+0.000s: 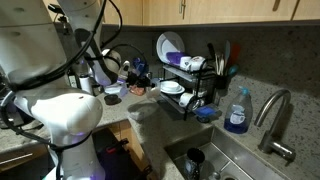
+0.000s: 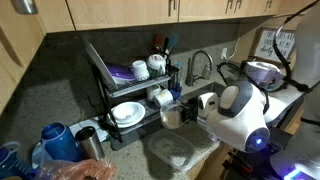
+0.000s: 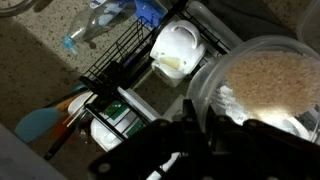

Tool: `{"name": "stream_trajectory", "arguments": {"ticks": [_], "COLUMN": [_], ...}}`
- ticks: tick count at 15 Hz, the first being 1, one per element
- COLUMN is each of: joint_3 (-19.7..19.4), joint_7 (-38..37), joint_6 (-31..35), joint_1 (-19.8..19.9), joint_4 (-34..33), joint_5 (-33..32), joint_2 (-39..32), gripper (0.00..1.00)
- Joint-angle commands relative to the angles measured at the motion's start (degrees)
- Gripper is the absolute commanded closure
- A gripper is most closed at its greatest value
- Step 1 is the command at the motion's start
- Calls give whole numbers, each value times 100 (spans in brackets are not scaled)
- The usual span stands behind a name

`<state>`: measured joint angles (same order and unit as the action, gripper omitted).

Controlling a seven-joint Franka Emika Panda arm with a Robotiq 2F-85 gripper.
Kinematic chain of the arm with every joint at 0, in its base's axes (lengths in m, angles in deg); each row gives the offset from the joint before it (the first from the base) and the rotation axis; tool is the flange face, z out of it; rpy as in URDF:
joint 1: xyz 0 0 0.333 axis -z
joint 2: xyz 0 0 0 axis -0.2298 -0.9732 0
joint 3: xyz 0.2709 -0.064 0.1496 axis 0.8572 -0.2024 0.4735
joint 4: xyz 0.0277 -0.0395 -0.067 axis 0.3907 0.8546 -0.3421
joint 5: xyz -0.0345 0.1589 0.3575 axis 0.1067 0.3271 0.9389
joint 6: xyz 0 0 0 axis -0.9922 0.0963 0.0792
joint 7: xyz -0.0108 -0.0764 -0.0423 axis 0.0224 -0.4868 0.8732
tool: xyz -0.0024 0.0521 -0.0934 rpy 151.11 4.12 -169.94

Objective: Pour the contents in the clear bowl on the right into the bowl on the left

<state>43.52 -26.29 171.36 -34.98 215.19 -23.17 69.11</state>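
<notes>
Gripping clear bowl [image 3: 203,92], contents [image 3: 270,68] inside

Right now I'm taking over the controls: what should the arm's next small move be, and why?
Probably ease the clear round bowl over the second clear bowl on the counter before tipping. The pincer is shut on its rim, it hangs lifted, the pale grainy contents sit inside, and whether it is squarely above the lower bowl is unclear.
</notes>
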Motion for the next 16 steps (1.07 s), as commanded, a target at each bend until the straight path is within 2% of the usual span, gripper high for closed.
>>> {"name": "stream_trajectory", "arguments": {"ticks": [1, 9, 16], "joint_3": [168, 476, 554], "joint_7": [-229, -775, -856], "joint_6": [-400, -1029, -1439], "joint_1": [-182, -467, -542], "joint_4": [35, 102, 180], "joint_5": [-19, -135, -288], "joint_2": [44, -48, -211], "gripper": [97, 97, 97]}}
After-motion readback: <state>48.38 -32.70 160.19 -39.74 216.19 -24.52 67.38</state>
